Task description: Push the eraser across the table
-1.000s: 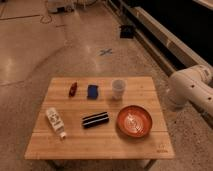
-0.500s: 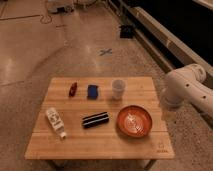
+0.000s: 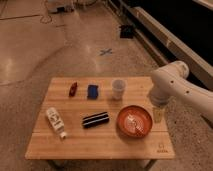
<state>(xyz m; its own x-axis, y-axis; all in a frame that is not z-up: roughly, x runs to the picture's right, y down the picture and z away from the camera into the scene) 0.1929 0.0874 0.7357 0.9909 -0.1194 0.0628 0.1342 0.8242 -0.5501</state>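
Observation:
The eraser (image 3: 95, 120), a long black block with white lengthwise stripes, lies near the middle of the light wooden table (image 3: 100, 145), slightly tilted. My white arm (image 3: 172, 87) reaches in from the right. Its gripper (image 3: 159, 115) hangs down at the table's right edge, just right of the orange bowl. The bowl stands between the gripper and the eraser, and the gripper touches nothing that I can see.
An orange bowl (image 3: 134, 121) with something pale inside sits right of the eraser. A white cup (image 3: 118, 89), a small blue block (image 3: 93, 91) and a small red object (image 3: 73, 89) line the far side. A white bottle (image 3: 55, 121) lies at the left.
The arm has swung left, closer to the table's right edge, and the gripper now hangs beside the bowl. Nothing on the table has moved.

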